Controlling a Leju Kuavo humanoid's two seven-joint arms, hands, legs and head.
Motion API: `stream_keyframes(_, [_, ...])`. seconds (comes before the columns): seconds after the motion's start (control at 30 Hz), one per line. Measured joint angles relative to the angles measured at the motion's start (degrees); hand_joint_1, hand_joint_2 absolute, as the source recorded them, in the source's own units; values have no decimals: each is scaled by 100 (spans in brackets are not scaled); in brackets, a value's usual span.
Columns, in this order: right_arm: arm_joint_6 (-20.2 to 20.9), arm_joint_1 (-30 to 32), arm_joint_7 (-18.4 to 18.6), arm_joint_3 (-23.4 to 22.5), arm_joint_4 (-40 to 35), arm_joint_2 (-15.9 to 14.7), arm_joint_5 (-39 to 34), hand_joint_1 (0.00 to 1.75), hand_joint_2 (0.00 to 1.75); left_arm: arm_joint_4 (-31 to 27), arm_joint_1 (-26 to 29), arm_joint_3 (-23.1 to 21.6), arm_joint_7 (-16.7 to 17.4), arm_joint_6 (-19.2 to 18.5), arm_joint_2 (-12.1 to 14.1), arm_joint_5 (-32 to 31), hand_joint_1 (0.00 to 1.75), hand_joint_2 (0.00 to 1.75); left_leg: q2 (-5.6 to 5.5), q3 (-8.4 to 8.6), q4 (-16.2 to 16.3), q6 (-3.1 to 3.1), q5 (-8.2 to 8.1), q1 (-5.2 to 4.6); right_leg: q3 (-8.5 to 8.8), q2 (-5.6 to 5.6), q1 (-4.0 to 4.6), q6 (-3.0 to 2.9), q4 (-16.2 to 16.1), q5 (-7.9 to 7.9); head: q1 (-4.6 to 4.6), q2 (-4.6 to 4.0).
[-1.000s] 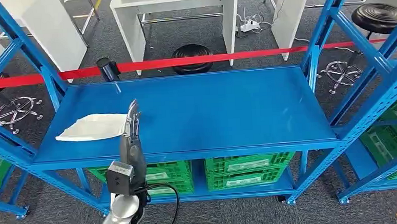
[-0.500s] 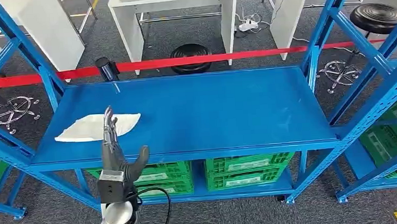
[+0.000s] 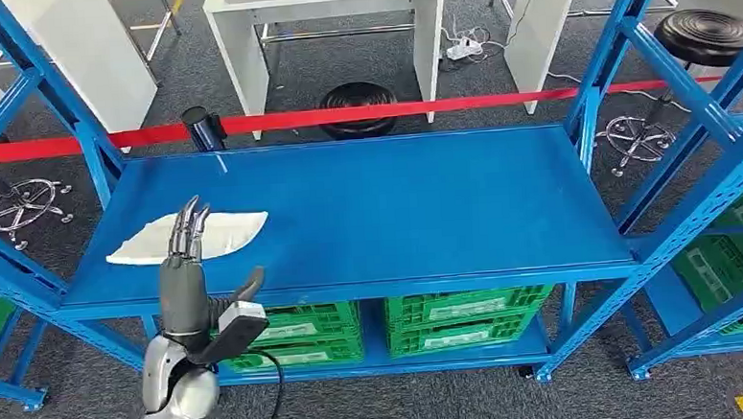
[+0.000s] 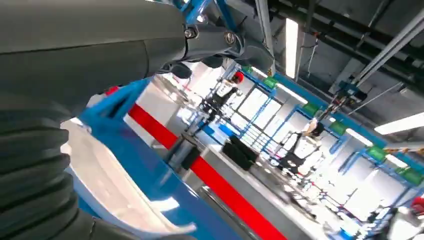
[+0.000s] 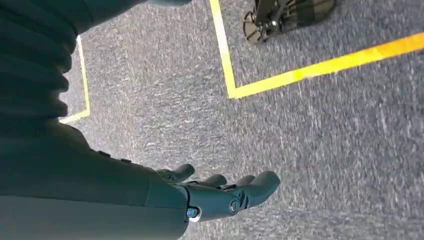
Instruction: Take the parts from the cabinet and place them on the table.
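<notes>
Red tape barrier (image 3: 391, 110), black stool (image 3: 358, 107) and white desk (image 3: 329, 20) stand behind the blue shelf (image 3: 396, 208).

Blue shelf (image 3: 397, 218) is smooth painted metal w/ slight sheen, the white part (image 3: 225, 233) looks like glossy moulded plastic, crates (image 3: 460, 320) below are green ribbed plastic, floor (image 5: 325, 130) is rough grey carpet.

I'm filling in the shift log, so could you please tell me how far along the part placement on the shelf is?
The placing looks done: the white part lies on the blue shelf. In hand: the left hand draws back from it, open, fingers over its near edge, no grip visible. The right hand hangs open above the floor. Left: only withdrawing the hand.
</notes>
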Motion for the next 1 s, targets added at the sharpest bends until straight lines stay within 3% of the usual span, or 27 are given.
stream_keyframes(0.33, [122,-8,20,0,0,98,151,0,175,546,-370,376,869,184,319,-1826,0,175,0,1,0,3,2,-4,4,1,0,4,-5,3,0,0])
stream_keyframes(0.6, [140,-11,142,0,0,131,212,0,175,1154,-663,454,1388,-433,468,-2822,0,175,0,1,0,5,3,-4,7,1,0,6,-10,4,0,0])
stream_keyframes(0.77, [151,-12,166,0,0,138,256,0,175,1582,-847,454,1534,-592,594,-3181,0,175,0,1,0,6,4,-4,8,2,0,7,-10,5,2,0])
stream_keyframes(1.0, [201,-13,111,0,0,149,367,0,175,1940,-904,454,2041,-607,806,-3881,0,175,0,1,0,6,4,-4,7,2,1,7,-11,5,0,2])
